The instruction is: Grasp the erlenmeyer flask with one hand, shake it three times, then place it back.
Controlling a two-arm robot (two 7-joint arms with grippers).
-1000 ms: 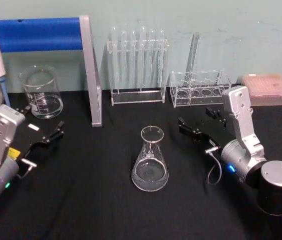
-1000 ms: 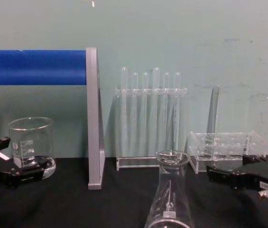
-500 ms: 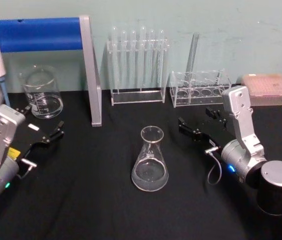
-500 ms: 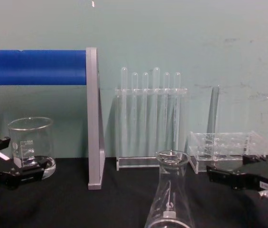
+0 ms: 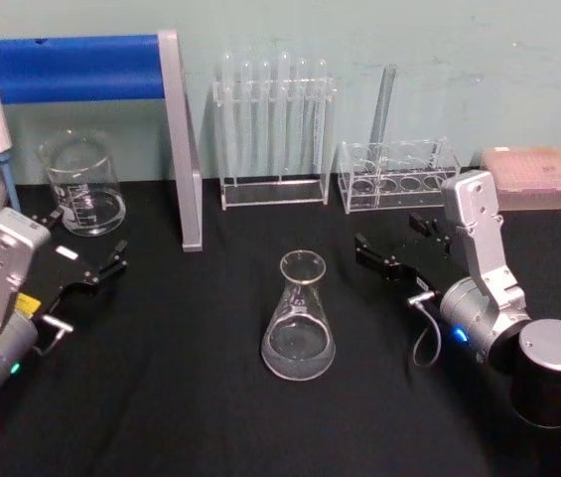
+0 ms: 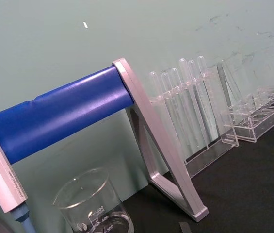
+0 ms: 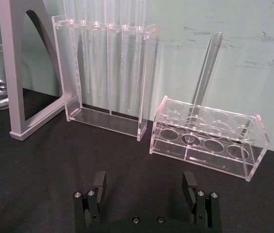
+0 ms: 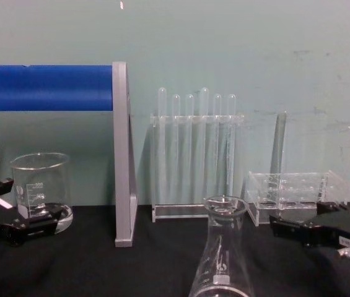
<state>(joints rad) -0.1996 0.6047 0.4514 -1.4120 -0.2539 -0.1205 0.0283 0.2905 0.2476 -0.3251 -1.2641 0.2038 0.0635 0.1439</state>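
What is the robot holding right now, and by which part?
Nothing. The flask stands free on the table, the open right gripper beside it; the open left gripper waits near the beaker.

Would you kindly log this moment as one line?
erlenmeyer flask: upright on table, untouched | right pincer: open, right of flask | left pincer: open, near beaker

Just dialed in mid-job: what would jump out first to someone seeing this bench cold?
The erlenmeyer flask stands upright alone at the middle of the black table, with neither hand touching it. The right hand sits open just to its right, and the left hand rests open at the table's left side near the beaker. Behind, a blue roll on a grey stand and a rack of test tubes line the wall.
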